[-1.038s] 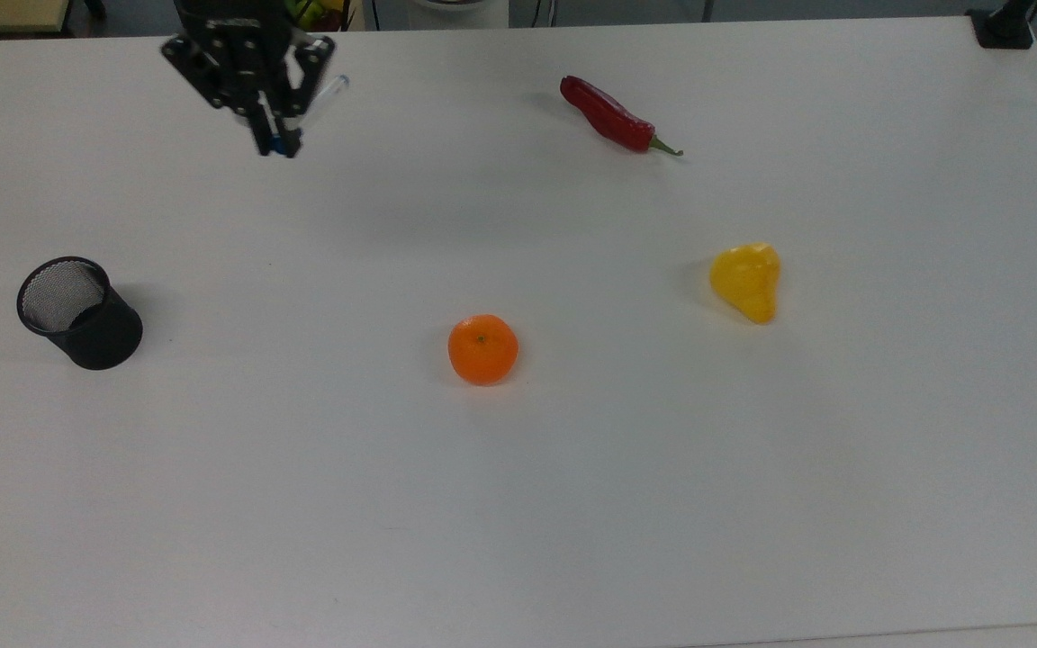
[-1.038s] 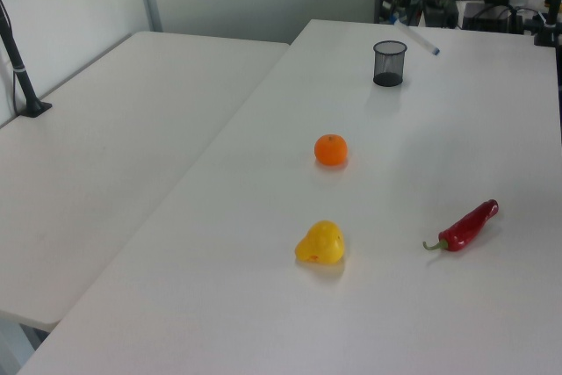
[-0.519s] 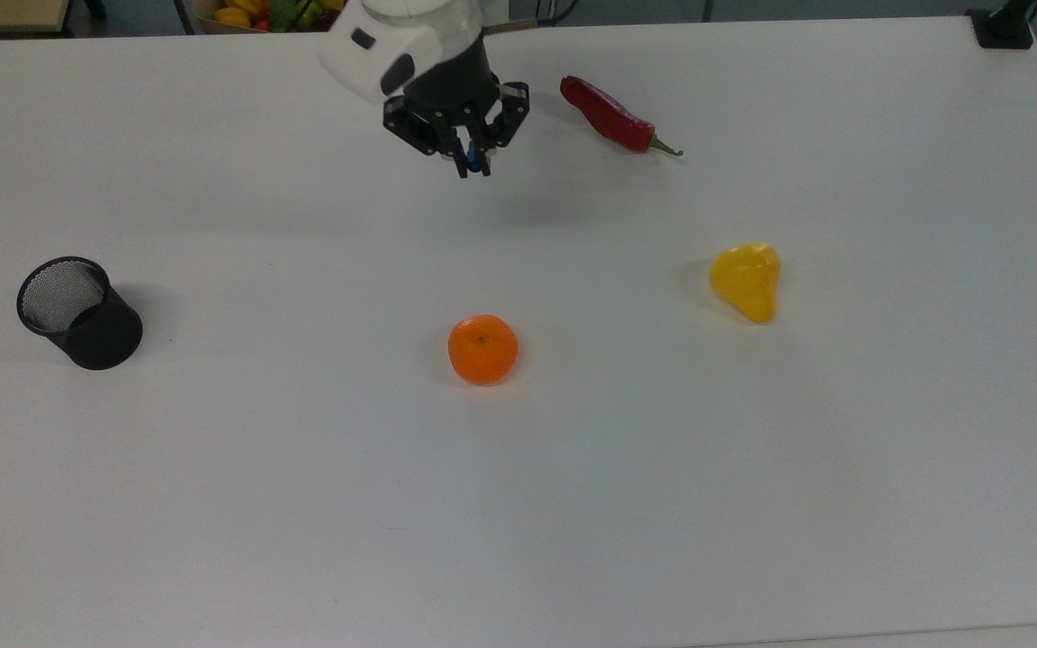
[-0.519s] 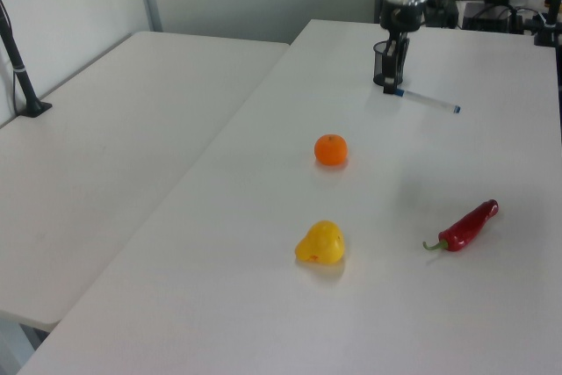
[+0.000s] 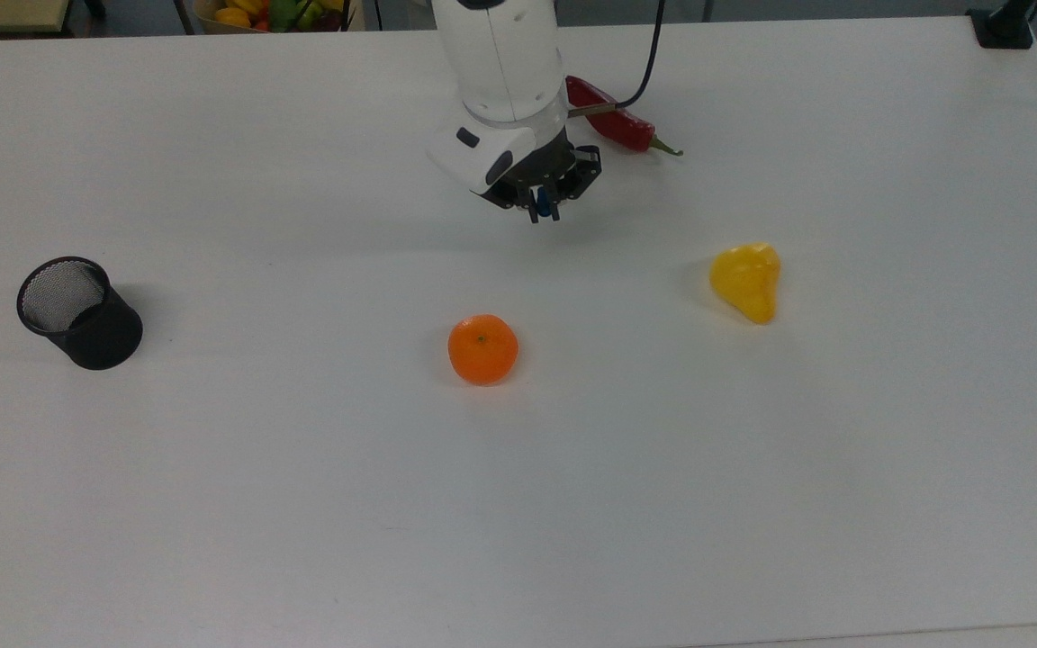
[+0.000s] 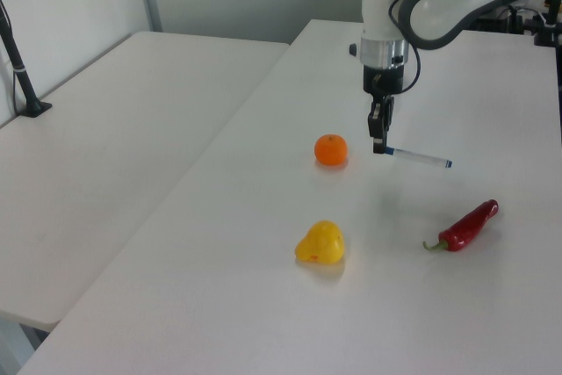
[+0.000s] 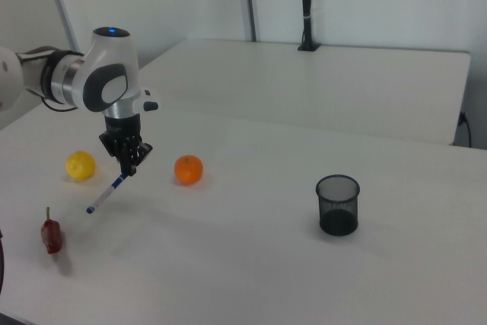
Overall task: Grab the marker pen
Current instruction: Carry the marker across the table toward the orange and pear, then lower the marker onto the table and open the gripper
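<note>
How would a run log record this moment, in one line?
gripper: shut on marker pen | pen: lifted above table | orange: beside

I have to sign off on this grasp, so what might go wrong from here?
The gripper holds the marker pen by its capped end alone, so the long barrel sticks out sideways and may swing or slip loose. Held above the table, it would fall and could roll. The free end points toward the red chili and might knock it on a low pass.

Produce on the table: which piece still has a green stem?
The red chili, its green stem pointing to the top view's right; the orange and yellow fruit show none.
</note>
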